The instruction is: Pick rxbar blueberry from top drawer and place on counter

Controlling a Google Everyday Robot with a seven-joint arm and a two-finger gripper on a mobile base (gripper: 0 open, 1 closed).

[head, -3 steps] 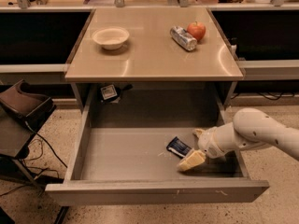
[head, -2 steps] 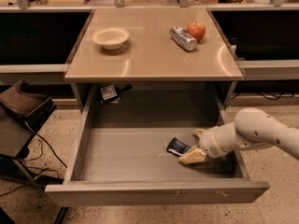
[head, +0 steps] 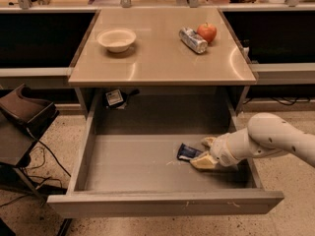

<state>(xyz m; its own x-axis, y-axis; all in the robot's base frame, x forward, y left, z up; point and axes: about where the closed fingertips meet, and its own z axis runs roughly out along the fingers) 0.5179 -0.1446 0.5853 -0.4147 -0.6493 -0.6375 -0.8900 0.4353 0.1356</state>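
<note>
The rxbar blueberry (head: 186, 152), a small dark blue bar, lies flat on the floor of the open top drawer (head: 133, 163), right of centre. My gripper (head: 200, 152) reaches in from the right, low over the drawer floor. Its two tan fingers (head: 203, 162) straddle the bar's right end, one behind it and one in front, still a little apart. The bar rests on the floor. The beige counter (head: 152, 58) is above the drawer.
On the counter stand a white bowl (head: 116, 38) at the left, and a silver can (head: 192, 39) lying beside a red apple (head: 207, 32) at the right. A small tag (head: 114, 98) hangs under the counter. A dark chair (head: 22, 113) stands left of the drawer.
The near finger has moved in toward the bar, so the gap between the fingers has narrowed. The bar has turned slightly.
</note>
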